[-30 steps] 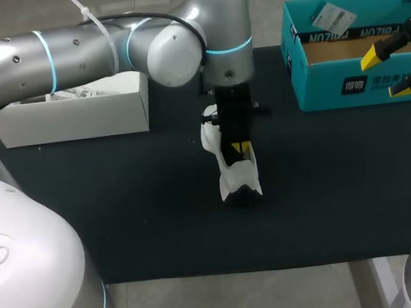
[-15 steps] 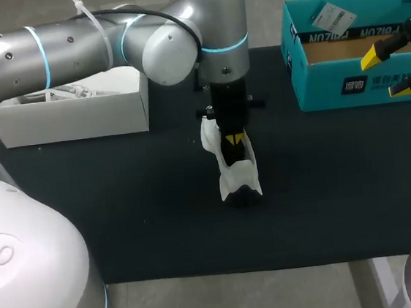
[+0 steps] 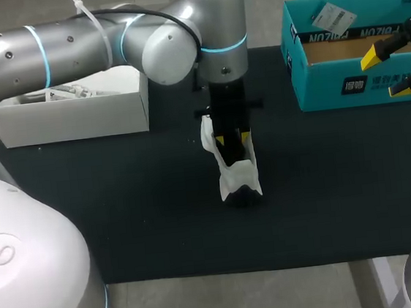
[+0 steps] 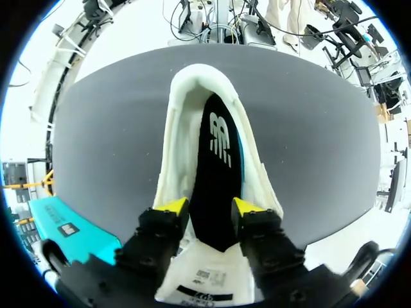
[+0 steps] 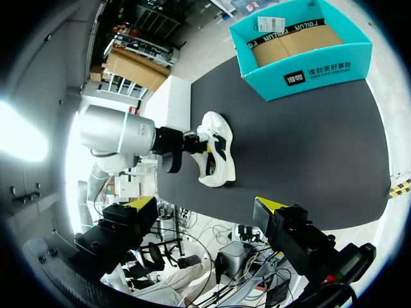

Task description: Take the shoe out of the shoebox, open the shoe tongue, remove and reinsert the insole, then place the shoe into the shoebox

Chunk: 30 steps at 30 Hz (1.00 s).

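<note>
The white shoe [image 3: 239, 176] lies mid-tabletop [image 3: 123, 207], its black insole [image 4: 215, 160] showing in the opening. The left pincer [image 4: 209, 208] stands over it, fingers spread, one either side of the insole, gripping nothing. At 2 o'clock from the shoe sits the teal shoebox [image 3: 331, 85] — the right pincer [image 3: 391, 70] hangs open above it.

the left arm [image 3: 70, 50] comes in from 9 o'clock and reaches past the middle, its silver wrist [image 3: 215, 20] turned straight down. the left hand [image 3: 232, 139] hangs just to the 12 o'clock side of centre, fingers pointing down, the two yellow tips parted with a plain gap between them. the right hand [image 3: 389, 70] is out at 2 o'clock by the edge, held high, with its fingers spread wide apart.
</note>
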Each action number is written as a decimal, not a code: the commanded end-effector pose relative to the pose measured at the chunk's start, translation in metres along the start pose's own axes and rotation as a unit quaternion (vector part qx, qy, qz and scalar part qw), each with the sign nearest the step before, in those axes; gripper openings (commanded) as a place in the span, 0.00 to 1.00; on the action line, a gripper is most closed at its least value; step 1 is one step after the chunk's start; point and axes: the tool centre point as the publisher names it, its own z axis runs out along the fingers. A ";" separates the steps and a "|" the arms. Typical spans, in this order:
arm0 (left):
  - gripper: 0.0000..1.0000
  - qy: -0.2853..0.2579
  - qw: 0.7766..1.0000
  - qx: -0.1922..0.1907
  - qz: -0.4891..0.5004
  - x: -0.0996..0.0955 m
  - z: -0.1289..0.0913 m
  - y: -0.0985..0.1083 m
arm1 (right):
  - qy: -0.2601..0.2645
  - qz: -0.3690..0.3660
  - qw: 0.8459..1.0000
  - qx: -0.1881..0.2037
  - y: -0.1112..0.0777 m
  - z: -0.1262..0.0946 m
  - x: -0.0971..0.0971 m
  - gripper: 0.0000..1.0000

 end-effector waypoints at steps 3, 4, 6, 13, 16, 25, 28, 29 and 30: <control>1.00 0.003 1.000 -0.003 0.005 0.004 -0.004 -0.006 | -0.002 0.001 1.000 0.000 0.001 0.001 0.001 1.00; 1.00 0.003 1.000 -0.004 0.006 0.004 -0.005 -0.006 | -0.002 0.001 1.000 0.000 0.001 0.001 0.001 1.00; 1.00 0.003 1.000 -0.006 0.007 0.005 -0.008 -0.007 | -0.002 0.001 1.000 0.000 0.001 0.001 0.001 1.00; 1.00 0.003 1.000 -0.011 0.001 0.007 -0.011 0.000 | -0.002 0.001 1.000 0.000 0.001 0.001 0.001 1.00; 1.00 0.003 1.000 -0.014 -0.004 0.007 -0.014 0.005 | -0.002 0.001 1.000 0.000 0.001 0.001 0.001 1.00; 1.00 -0.006 0.999 -0.031 -0.016 0.005 -0.030 0.020 | -0.002 0.001 1.000 0.000 0.001 0.001 0.001 1.00; 1.00 -0.012 0.999 -0.036 -0.019 0.005 -0.036 0.024 | -0.002 0.001 1.000 0.000 0.001 0.001 0.001 1.00; 1.00 -0.013 0.999 -0.040 -0.021 0.005 -0.038 0.026 | -0.002 0.001 1.000 0.000 0.001 0.001 0.001 1.00; 1.00 -0.014 0.999 -0.043 -0.023 0.005 -0.040 0.028 | -0.002 0.001 1.000 0.000 0.001 0.001 0.001 1.00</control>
